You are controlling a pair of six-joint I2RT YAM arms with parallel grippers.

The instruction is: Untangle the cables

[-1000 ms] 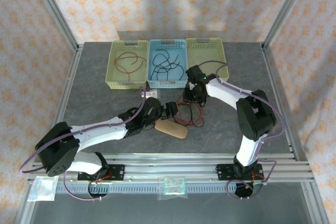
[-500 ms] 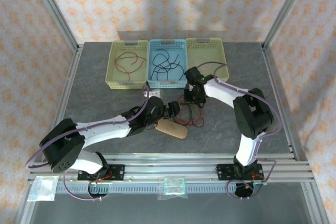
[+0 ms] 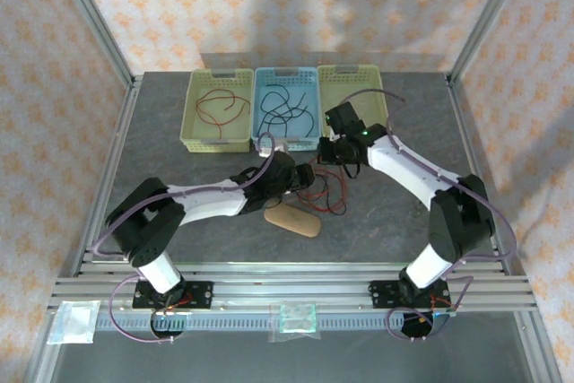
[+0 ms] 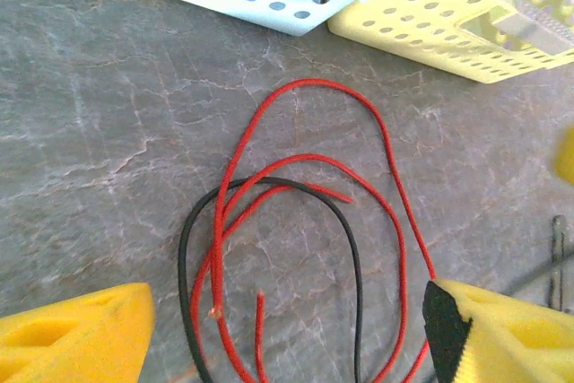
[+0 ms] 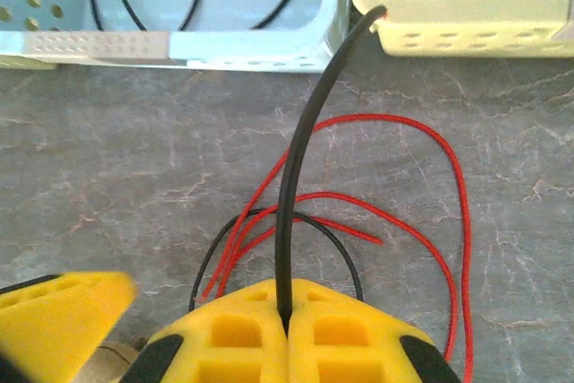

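Top external view, working outward from the near edge: two arms leaning in over the grey bench (image 3: 161, 159). Just past the left arm's wrist, one tan oval pad (image 3: 291, 220) flat on the bench. Beyond the pad, between the two wrists, the cables (image 3: 327, 196) in one small loose heap of red and black on bare bench, near the front walls of the baskets. Farthest back, three baskets in a row: one yellow-green basket (image 3: 215, 145) on the left holding one red cable (image 3: 220, 107), one blue basket (image 3: 285, 144) in the middle holding black wire (image 3: 285, 114) in several loops, one pale yellow basket (image 3: 352, 69) on the right.

Left wrist view: left jaws apart, with two yellow fingers (image 4: 76, 329) at the lower corners, clamped on nothing. Between them on the bench, red strands (image 4: 305, 82) in crossing loops, with three loose ends showing; number of separate pieces unclear. Threaded through them, one black loop (image 4: 181, 253). Behind, corners of the blue and pale yellow baskets.

Right wrist view: right jaws together, pads (image 5: 242, 338) clamped on one black cable (image 5: 288, 213). Rising from the pads and curving toward the pale yellow basket's front rim. Below it, the red strands and black loop, flat on the bench.
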